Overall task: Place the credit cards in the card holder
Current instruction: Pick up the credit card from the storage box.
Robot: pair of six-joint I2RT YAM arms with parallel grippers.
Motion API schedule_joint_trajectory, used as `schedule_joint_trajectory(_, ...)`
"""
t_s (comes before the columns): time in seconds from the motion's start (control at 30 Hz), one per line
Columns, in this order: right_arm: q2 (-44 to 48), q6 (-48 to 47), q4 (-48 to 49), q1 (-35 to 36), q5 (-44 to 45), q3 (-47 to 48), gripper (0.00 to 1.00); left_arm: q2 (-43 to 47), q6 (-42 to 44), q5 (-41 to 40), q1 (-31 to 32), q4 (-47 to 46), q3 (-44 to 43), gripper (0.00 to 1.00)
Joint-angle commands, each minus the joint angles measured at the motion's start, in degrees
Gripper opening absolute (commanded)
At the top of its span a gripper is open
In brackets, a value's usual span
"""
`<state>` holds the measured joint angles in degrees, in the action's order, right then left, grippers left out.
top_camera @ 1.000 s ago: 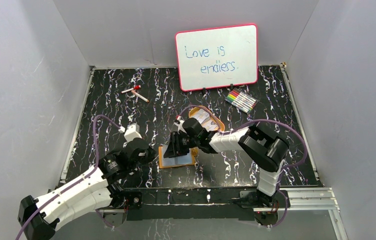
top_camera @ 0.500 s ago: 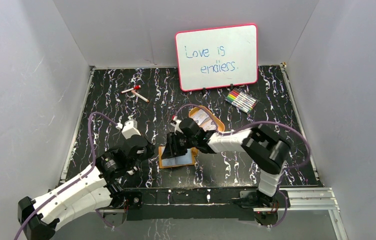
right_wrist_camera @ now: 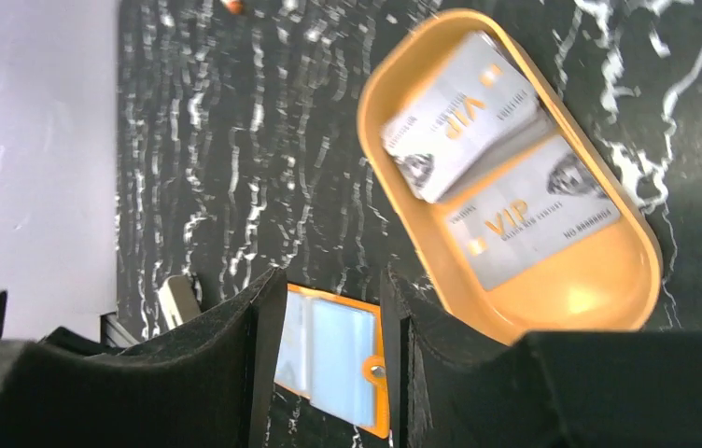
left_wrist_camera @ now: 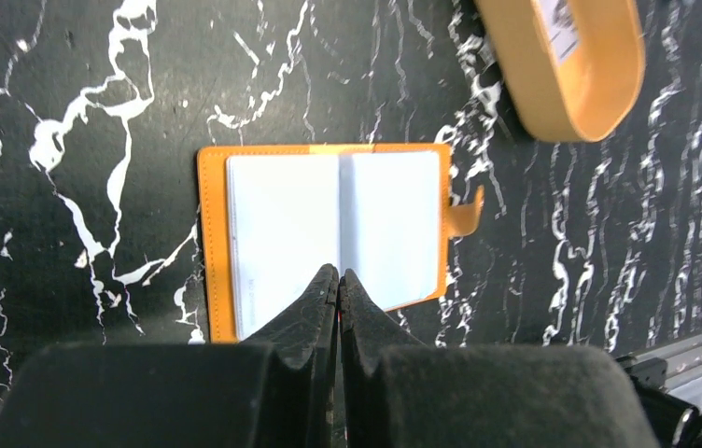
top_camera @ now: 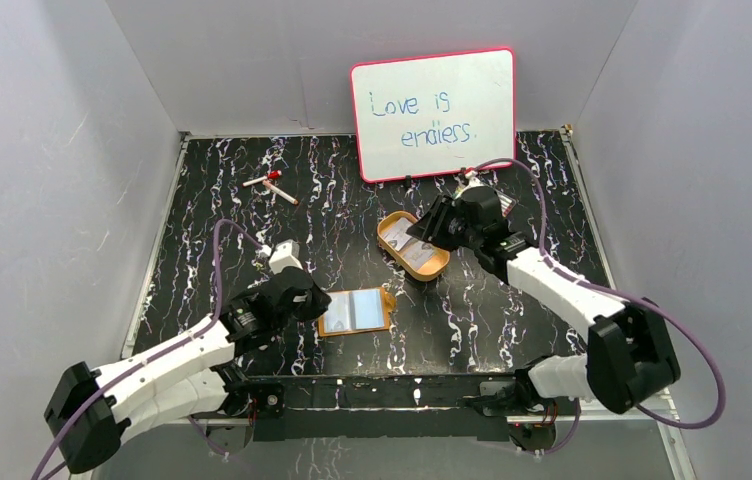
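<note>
Left gripper (left_wrist_camera: 339, 273) has slid in, jaws pinched together, tips over the near edge of the open tan-orange leather bifold card holder (left_wrist_camera: 282, 224). Right gripper (right_wrist_camera: 333, 277) has left it, empty and part-open, and now hovers by the oval yellow-orange tin tray (right_wrist_camera: 599, 280) at the holder's 1 o'clock. The pale grey credit cards (right_wrist_camera: 464, 112) sit in there, so I'd guess it's going for another card.
</note>
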<state>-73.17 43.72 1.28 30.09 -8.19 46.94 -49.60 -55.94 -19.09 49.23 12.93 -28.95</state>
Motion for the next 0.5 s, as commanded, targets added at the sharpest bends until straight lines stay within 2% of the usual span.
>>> schedule_joint_trajectory(0.0,-3.99,5.48,-0.28,-0.45,1.76,-1.28,0.51,-2.63,-0.74,3.14,-0.19,-4.23,1.22,0.0)
schedule_joint_trajectory(0.1,-5.9,11.35,3.93,-0.51,4.59,-2.23,0.55,-3.05,-1.29,3.78,-0.19,-4.7,1.97,0.0)
schedule_joint_trajectory(0.27,-10.23,17.57,2.32,-0.47,11.94,-0.23,0.58,-2.07,-1.89,3.73,-0.19,-4.58,3.2,0.0)
schedule_joint_trajectory(0.47,-15.86,21.39,4.61,-0.47,13.2,2.23,0.58,-0.97,-2.15,4.04,-0.19,-4.73,4.31,0.0)
